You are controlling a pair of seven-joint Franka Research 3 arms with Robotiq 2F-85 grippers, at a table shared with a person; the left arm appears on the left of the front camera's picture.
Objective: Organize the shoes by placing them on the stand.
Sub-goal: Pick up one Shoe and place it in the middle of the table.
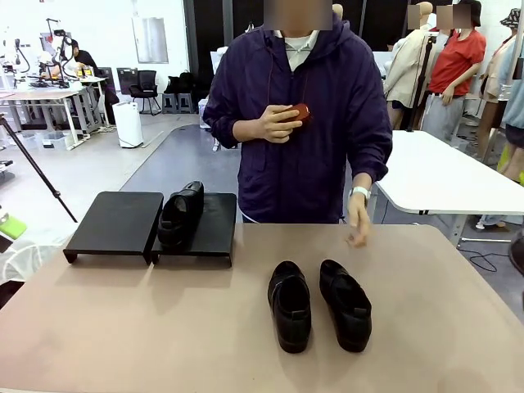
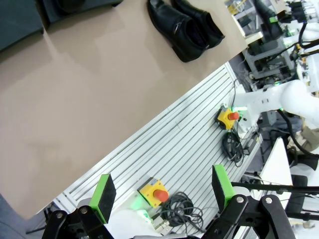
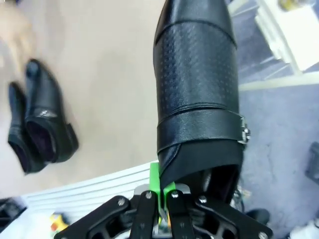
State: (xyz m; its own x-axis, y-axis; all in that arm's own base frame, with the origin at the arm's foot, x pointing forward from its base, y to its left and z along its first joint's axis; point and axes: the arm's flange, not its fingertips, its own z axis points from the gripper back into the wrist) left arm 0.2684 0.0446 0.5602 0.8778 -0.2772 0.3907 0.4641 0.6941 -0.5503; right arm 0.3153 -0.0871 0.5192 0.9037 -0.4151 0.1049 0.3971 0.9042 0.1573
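On the desk [image 1: 123, 327] two shoes [image 1: 290, 305] are left, one [image 1: 181, 214] is parked on the stand [image 1: 115, 221], and a fourth shoe [image 3: 197, 84] is pinched at the heel by the right jaws, likely for racking; left jaws spread, empty.

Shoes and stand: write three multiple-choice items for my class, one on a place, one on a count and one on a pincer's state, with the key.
1. Where on the stand does the lone shoe rest?
A. left panel
B. right panel
C. beneath it

2. How many shoes lie on the table?
A. one
B. two
C. four

3. The right pincer is:
A. wide open
B. shut, empty
C. shut on a shoe

Key:
1 B: it sits on the right panel, near the seam.
2 B: a pair lies side by side.
3 C: the pincer clamps the held shoe at its rim.
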